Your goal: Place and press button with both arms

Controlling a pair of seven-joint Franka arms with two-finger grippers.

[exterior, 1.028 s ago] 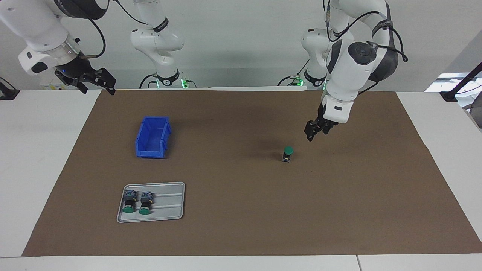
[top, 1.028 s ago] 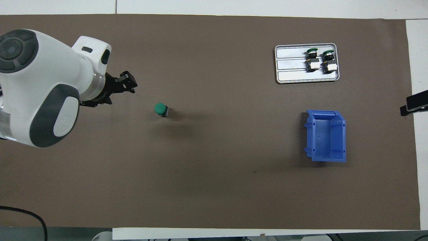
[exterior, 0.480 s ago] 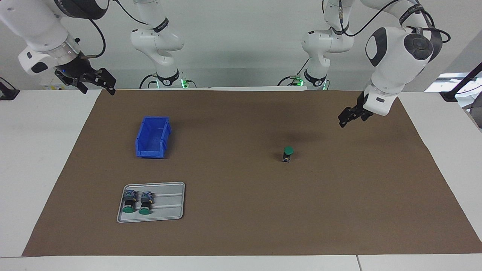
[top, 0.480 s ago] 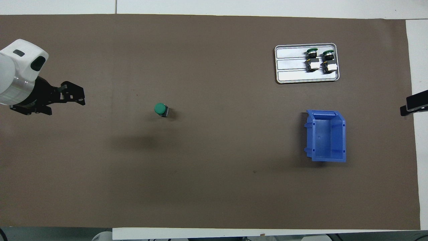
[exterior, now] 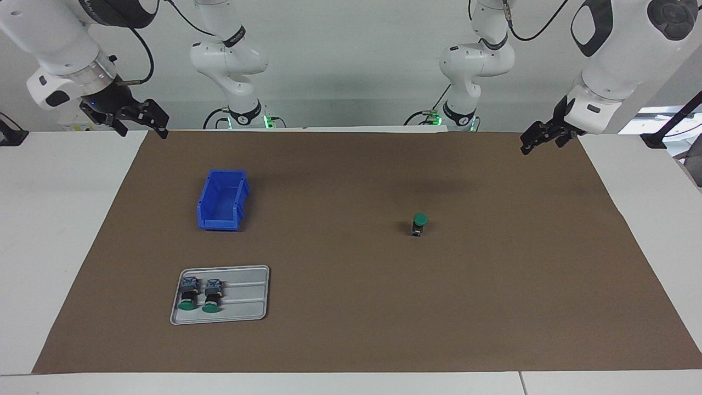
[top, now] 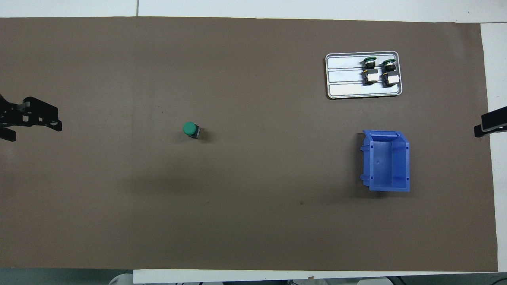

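A button [exterior: 419,224] with a round green cap stands upright on the brown mat [exterior: 351,329], toward the left arm's end; the overhead view shows its cap [top: 190,128] from above. My left gripper [exterior: 540,142] hangs open and empty over the middle of the mat's edge at that end, well clear of the button, and shows at the overhead view's edge [top: 36,131]. My right gripper [exterior: 143,130] waits open and empty above the middle of the mat's edge at the right arm's end.
A grey tray [exterior: 244,299] at the right arm's end holds two more green-capped buttons [exterior: 188,296] [exterior: 211,296] lying on their sides. A blue open bin [exterior: 222,199] stands nearer to the robots than the tray. White table surrounds the mat.
My left gripper has drawn up and away from just beside the standing button to the middle of the mat's edge at its own end. The button, tray, bin and right arm have not moved.
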